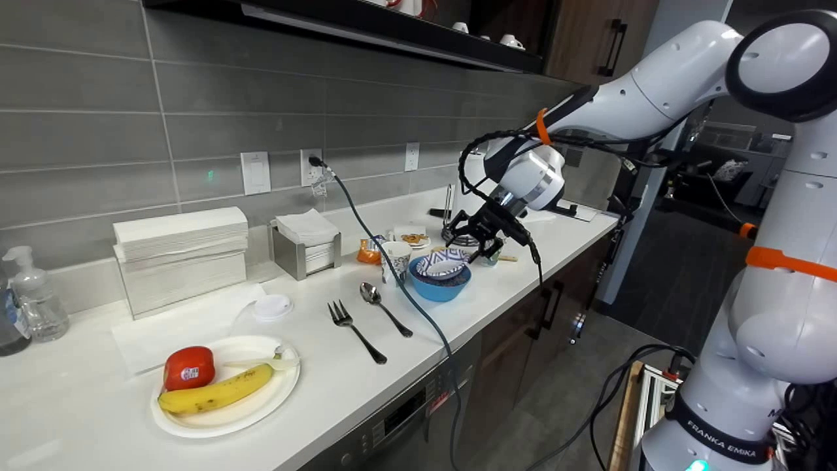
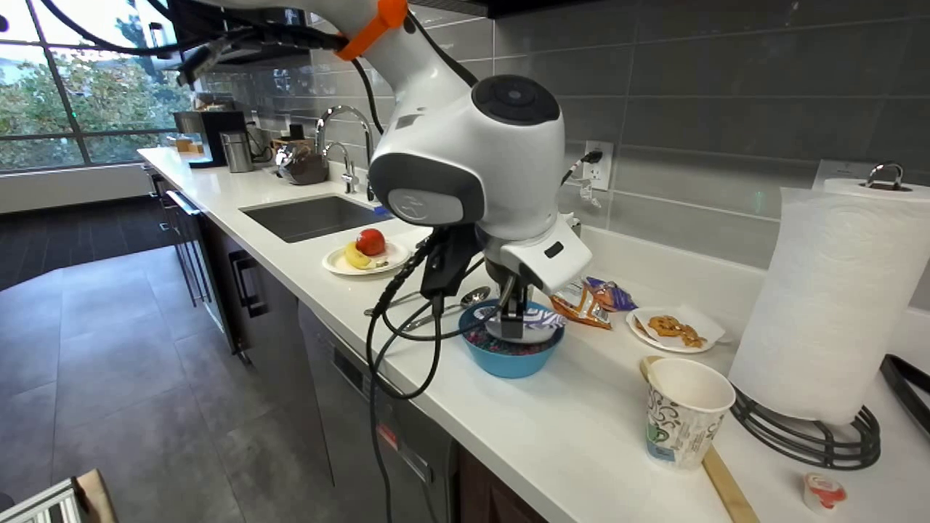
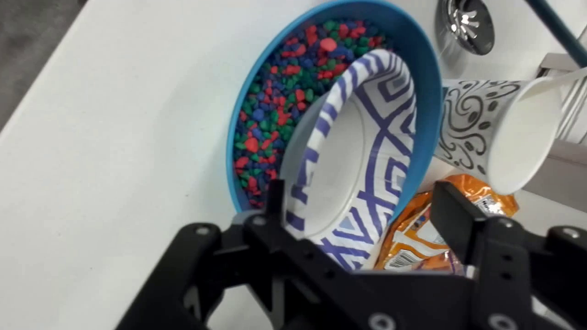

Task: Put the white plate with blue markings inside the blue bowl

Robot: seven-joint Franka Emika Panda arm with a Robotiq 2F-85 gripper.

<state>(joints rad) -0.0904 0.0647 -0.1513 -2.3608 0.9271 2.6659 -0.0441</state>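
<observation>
- White plate with blue markings [image 3: 341, 165]: it is sitting tilted inside the blue bowl [image 3: 429, 110], above red, green and blue pebbles [image 3: 279, 91]; in the wrist view, part of its rim is overlapping the bowl's edge.
- Gripper [image 3: 364, 195]: its jaws are standing released and wide apart; in the wrist view, one finger is showing on either side of the plate. Any contact between finger and plate is escaping confirmation.
- Patterned paper cup [image 3: 477, 123]: it is standing just beside the bowl, with an orange snack bag [image 3: 412, 238] lying near both.
- Spoon [image 1: 387, 311] and fork [image 1: 361, 339]: both are lying on the counter [image 1: 320, 392], the spoon being nearer the bowl.
- Large white plate [image 1: 255, 402]: it is carrying a banana [image 1: 219, 392] and a red produce item [image 1: 189, 367], well apart from the bowl.
</observation>
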